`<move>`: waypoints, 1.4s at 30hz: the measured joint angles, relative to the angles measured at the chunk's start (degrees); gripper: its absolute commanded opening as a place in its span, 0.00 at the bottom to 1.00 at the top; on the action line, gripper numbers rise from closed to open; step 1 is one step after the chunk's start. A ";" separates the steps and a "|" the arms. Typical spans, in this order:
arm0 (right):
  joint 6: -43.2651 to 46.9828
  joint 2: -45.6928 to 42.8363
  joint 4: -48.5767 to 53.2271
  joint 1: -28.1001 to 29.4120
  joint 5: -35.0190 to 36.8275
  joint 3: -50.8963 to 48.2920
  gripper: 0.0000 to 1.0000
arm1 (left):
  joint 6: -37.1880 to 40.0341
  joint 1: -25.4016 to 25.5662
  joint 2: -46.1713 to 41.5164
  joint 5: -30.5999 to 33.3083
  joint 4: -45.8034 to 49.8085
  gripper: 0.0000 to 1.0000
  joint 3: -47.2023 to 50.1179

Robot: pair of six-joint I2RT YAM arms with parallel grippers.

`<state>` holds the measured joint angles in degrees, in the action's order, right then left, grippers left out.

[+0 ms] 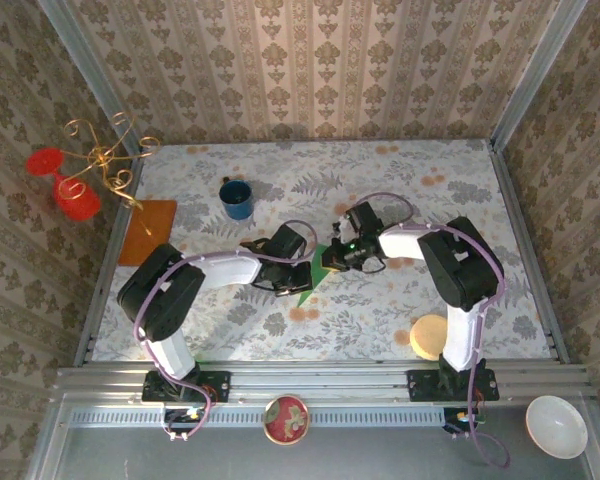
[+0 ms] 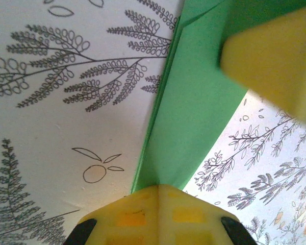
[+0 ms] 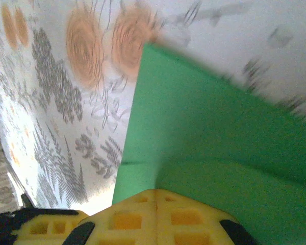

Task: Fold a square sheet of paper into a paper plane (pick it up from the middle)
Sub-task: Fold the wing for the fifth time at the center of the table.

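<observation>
The square sheet of paper (image 1: 318,266) is bright green and partly folded into a narrow wedge. It lies at the table's middle, between my two grippers. My left gripper (image 1: 305,268) is shut, and its yellow tips (image 2: 159,191) meet on the narrow end of the sheet (image 2: 194,112). My right gripper (image 1: 336,256) is just opening, its tips (image 3: 157,196) at the wider part of the sheet (image 3: 214,138). A yellow finger of the right gripper (image 2: 275,56) shows over the paper in the left wrist view. No finished paper plane is in view.
A blue mug (image 1: 236,199) stands behind the arms to the left. An orange-brown square sheet (image 1: 147,232) lies at the left edge, near a gold stand with red cups (image 1: 90,165). A round tan disc (image 1: 430,335) sits by the right arm's base.
</observation>
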<state>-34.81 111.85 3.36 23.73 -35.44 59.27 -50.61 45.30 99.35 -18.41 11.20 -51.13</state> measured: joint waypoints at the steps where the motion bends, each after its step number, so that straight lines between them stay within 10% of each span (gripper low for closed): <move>1: 0.04 0.44 -0.17 -0.98 -0.48 0.42 0.09 | -0.28 0.00 -0.22 0.04 -0.52 0.00 0.44; 16: 0.85 0.24 -3.63 -10.75 3.10 1.95 0.12 | -0.59 0.04 -1.14 0.22 1.95 0.01 -0.07; 23: 1.62 -14.34 -0.92 -10.38 8.11 -1.92 0.36 | 0.87 -1.70 -6.36 0.31 3.69 0.22 -2.19; 32: -4.11 -21.70 14.60 0.74 19.87 -2.23 0.64 | 2.91 -12.22 -20.22 3.34 2.95 0.56 4.76; 42: -17.35 -16.92 23.34 15.10 30.40 2.64 0.73 | 7.87 -19.80 -28.30 7.69 6.27 0.87 13.73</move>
<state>-52.16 94.94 26.70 38.83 -5.04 61.91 -42.74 25.50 71.05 -10.72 17.47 -37.41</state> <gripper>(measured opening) 0.733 0.844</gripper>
